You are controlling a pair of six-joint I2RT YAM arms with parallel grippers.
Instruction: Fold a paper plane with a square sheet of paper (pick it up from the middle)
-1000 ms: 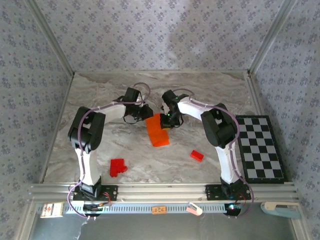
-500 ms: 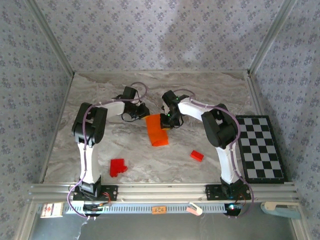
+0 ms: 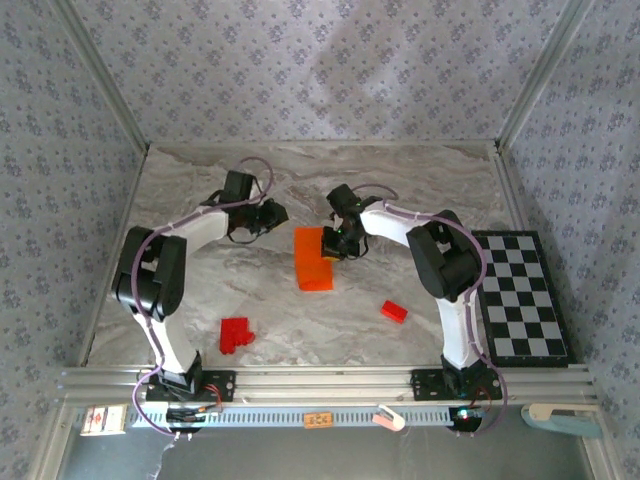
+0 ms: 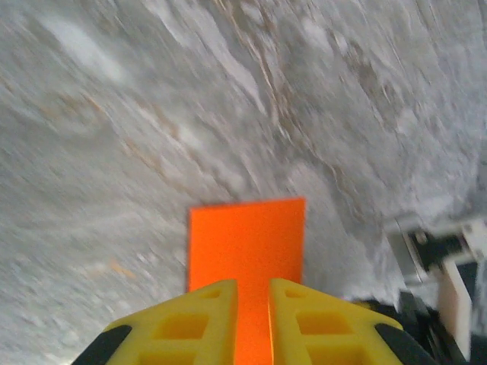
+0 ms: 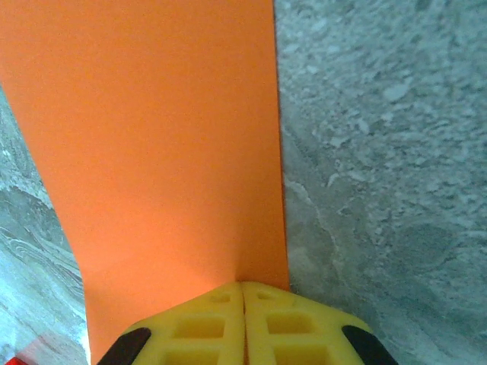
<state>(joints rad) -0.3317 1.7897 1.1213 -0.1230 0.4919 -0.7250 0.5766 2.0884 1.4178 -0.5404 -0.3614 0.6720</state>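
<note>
The folded orange sheet of paper (image 3: 314, 262) lies near the middle of the table (image 3: 190, 290) as a narrow rectangle. Its long axis runs almost straight from 12 o'clock to 6 o'clock in the overhead view. The right gripper (image 3: 337, 243) is on the sheet's right edge, near the middle of that edge. In the right wrist view its yellow fingertips (image 5: 221, 312) are pressed together with no gap, and the paper runs right up into them, so it looks pinched there at the edge. The left gripper (image 3: 274, 213) is off the paper, at about 10 o'clock from it, with bare table between them. From that gripper the sheet lies toward 4 o'clock. In the left wrist view its jaws are parted by only a narrow slit with nothing held in it, and the paper's short far edge (image 4: 247, 204) lies squarely ahead. The right arm is clearly the nearer one and appears to anchor the sheet. Any fold along the long axis probably depends on the left gripper crossing that gap to the free left edge, at 9 o'clock on the sheet.
</note>
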